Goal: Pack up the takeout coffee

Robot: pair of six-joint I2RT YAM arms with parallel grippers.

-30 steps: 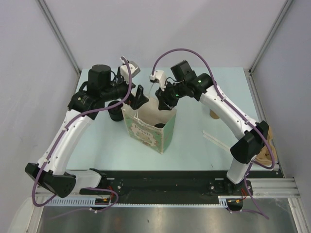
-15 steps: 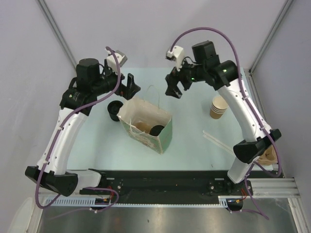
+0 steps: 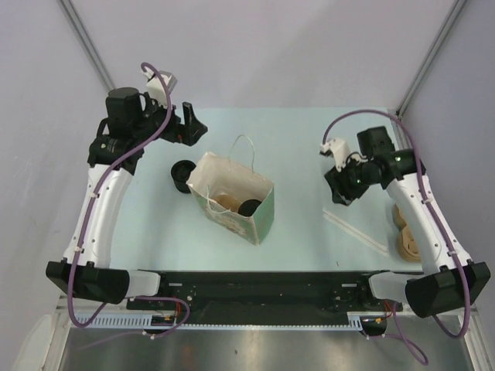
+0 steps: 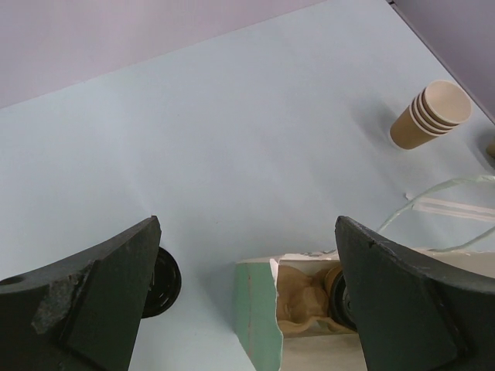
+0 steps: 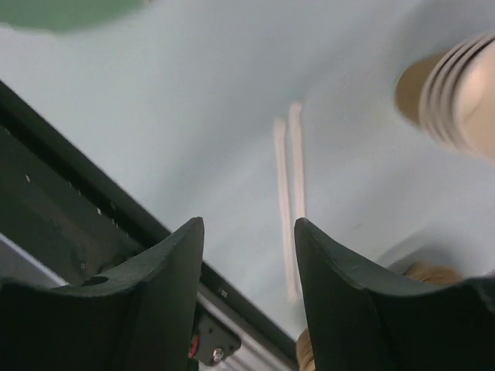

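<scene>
The takeout coffee (image 3: 249,207) stands inside the open green paper bag (image 3: 259,220) at the table's middle; only its black lid shows, beside a tan crumpled item (image 3: 227,202). In the left wrist view the lid (image 4: 338,287) peeks out of the bag (image 4: 259,309), partly behind my finger. My left gripper (image 3: 189,127) is open and empty, up behind and left of the bag; its wrist view (image 4: 247,224) shows the jaws wide apart. My right gripper (image 3: 340,192) is open and empty, well right of the bag, over the straws; it also shows in its wrist view (image 5: 249,224).
A low black stack of lids (image 3: 182,171) sits left of the bag, also in the left wrist view (image 4: 164,278). A stack of lidless tan cups (image 4: 431,114) lies at the right (image 5: 464,93). Wrapped straws (image 3: 357,229) lie front right (image 5: 290,185). Tan items (image 3: 407,246) sit by the right edge.
Both grippers have pulled away from the bag's mouth: the left up and to the left, the right far to the right and lower. The lidded cup stays in the bag.
</scene>
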